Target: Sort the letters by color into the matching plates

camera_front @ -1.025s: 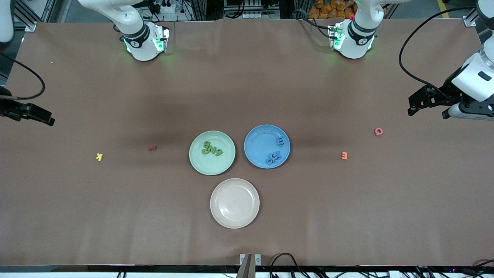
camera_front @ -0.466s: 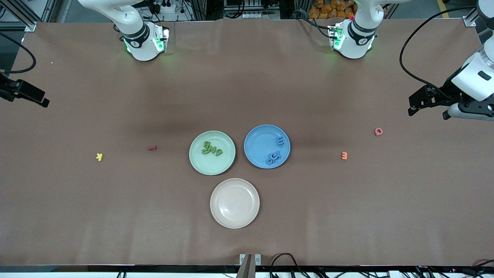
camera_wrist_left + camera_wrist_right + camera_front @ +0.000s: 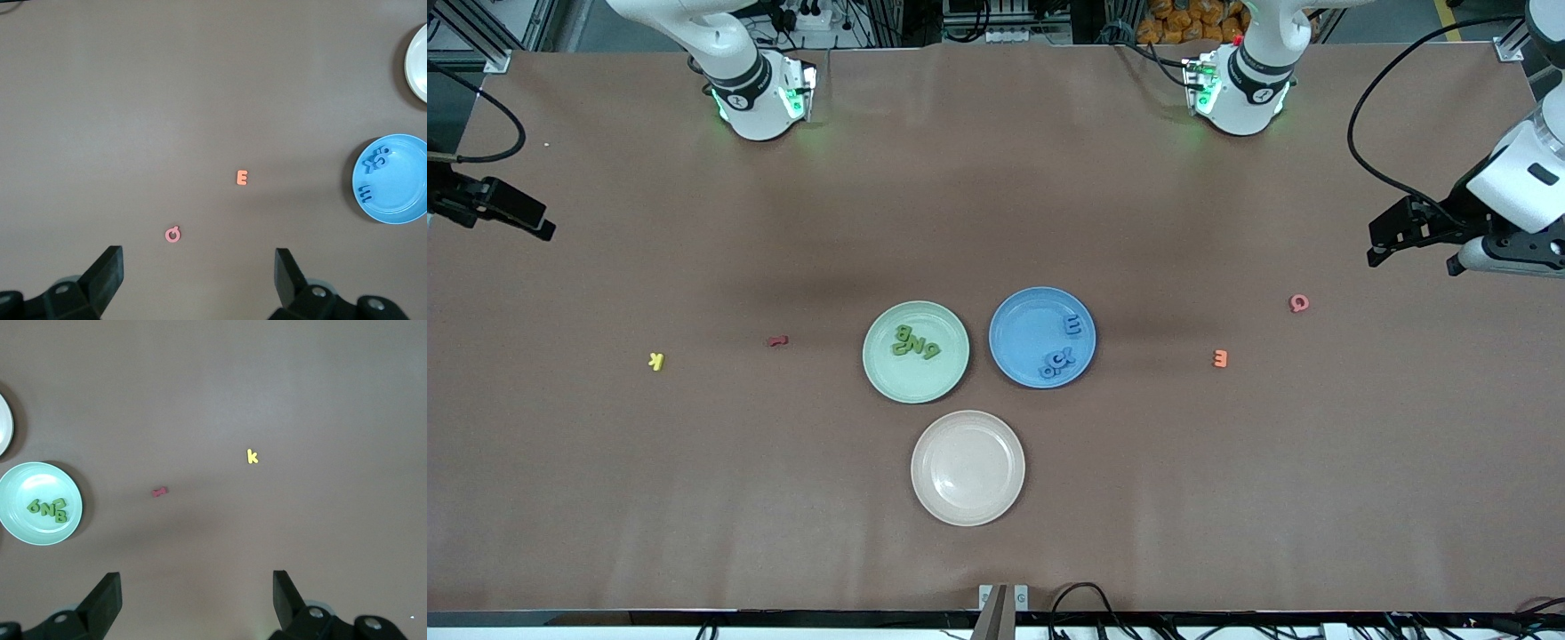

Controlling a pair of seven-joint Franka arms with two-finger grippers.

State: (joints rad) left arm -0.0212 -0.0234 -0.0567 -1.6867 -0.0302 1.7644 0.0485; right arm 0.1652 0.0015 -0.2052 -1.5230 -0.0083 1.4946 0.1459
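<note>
I see green letters (image 3: 917, 342) on the green plate (image 3: 889, 378), blue letters (image 3: 1060, 352) on the blue plate (image 3: 1021, 316); left gripper (image 3: 199, 280) and right gripper (image 3: 197, 599) hang wide, empty, over the surface (image 3: 1227, 498) ends.

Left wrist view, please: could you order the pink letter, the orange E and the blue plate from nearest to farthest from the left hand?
1. The pink letter, on the bare table just ahead of the open left hand.
2. The orange E, a little farther out, toward the plates.
3. The blue plate, farthest, near the table's middle, with blue letters in it.
</note>
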